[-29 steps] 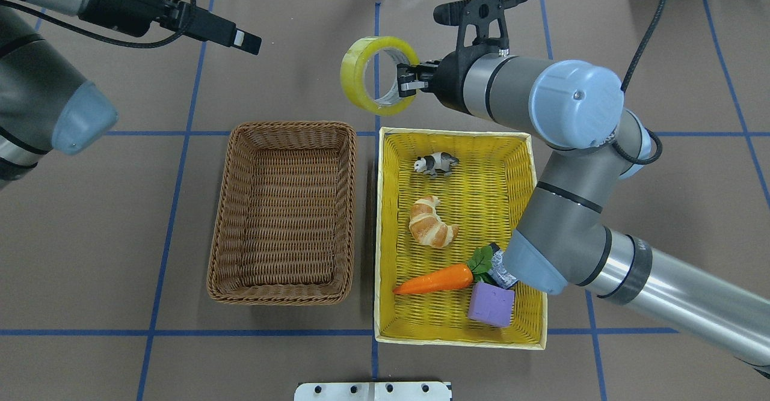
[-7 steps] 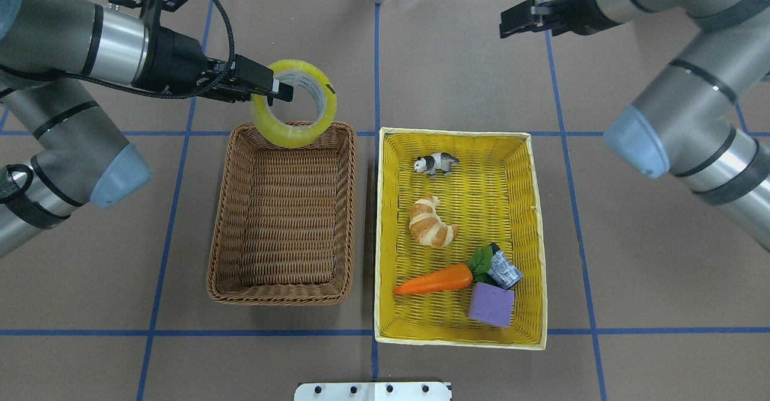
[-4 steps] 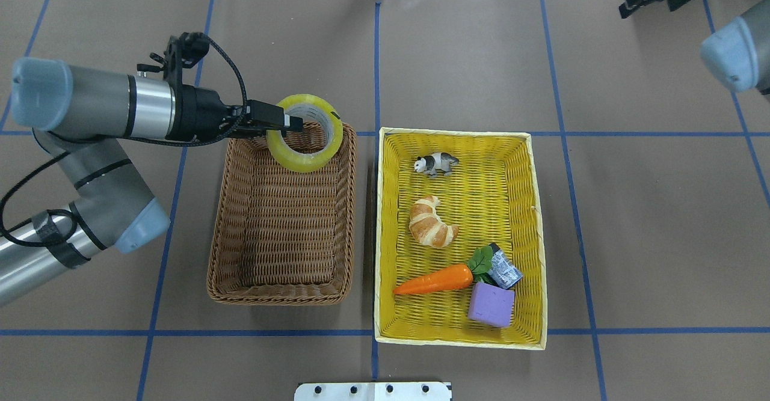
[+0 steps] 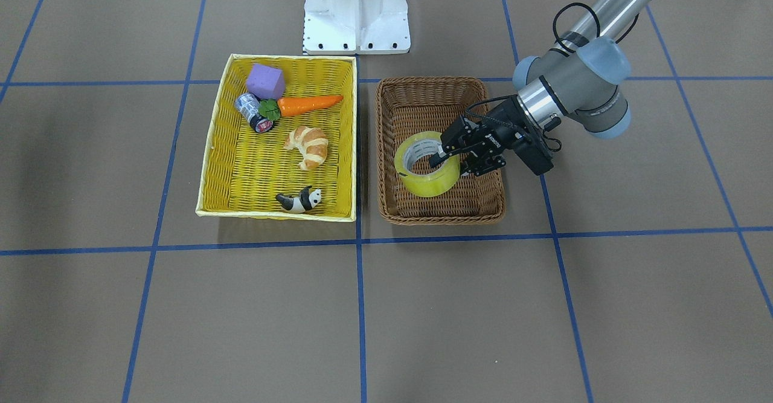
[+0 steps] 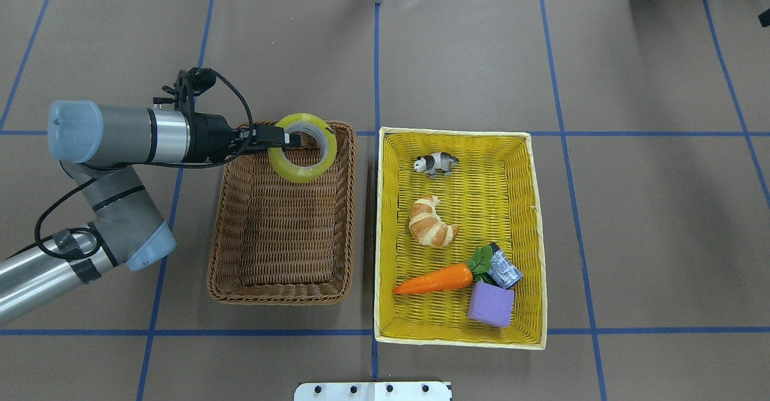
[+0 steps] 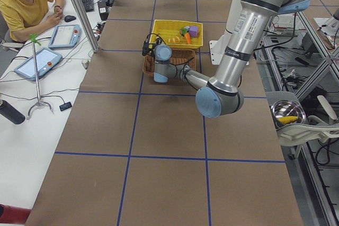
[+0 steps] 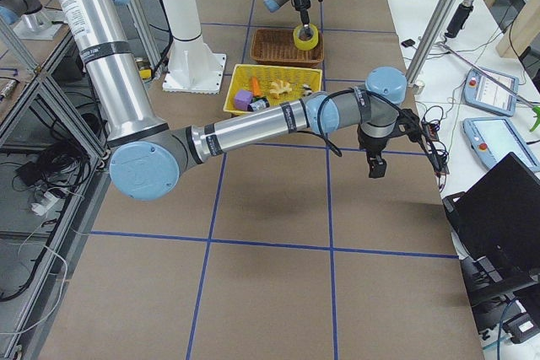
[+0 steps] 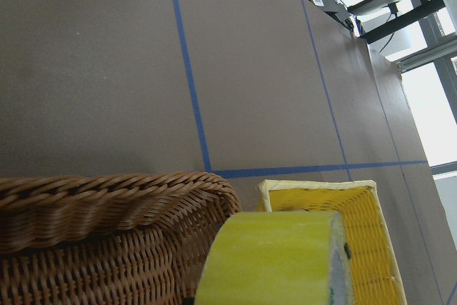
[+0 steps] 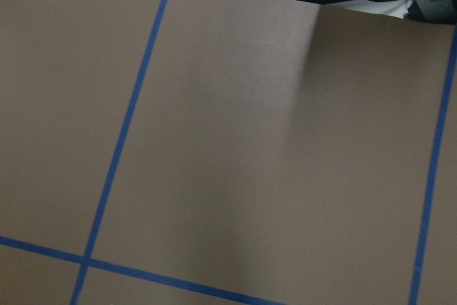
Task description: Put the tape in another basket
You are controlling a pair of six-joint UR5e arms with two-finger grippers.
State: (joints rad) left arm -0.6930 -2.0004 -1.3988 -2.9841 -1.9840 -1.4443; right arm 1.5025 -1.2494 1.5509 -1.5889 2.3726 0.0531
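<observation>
The yellow-green tape [image 5: 301,169] hangs tilted in my left gripper [image 5: 290,139], which is shut on the roll's wall with one finger inside the ring. The roll is low over the far end of the brown wicker basket [image 5: 280,296], inside its rim. The front-facing view shows the same grip, with the tape [image 4: 430,180], left gripper [image 4: 445,156] and basket [image 4: 441,216]. The left wrist view shows the tape's edge [image 8: 278,255] above the basket rim [image 8: 107,191]. My right gripper [image 7: 375,166] shows only in the exterior right view, hanging over bare table; I cannot tell whether it is open or shut.
The yellow basket [image 5: 457,130] stands right of the brown one and holds a panda figure [image 5: 436,163], a croissant [image 5: 430,222], a carrot [image 5: 434,281], a small patterned cylinder [image 5: 504,269] and a purple cube [image 5: 491,303]. A white mount [image 4: 356,10] stands on the robot's side.
The right gripper let the tape go and left the overhead view. The left gripper took the tape, carried it over the brown basket's far end and lowered it inside the rim.
</observation>
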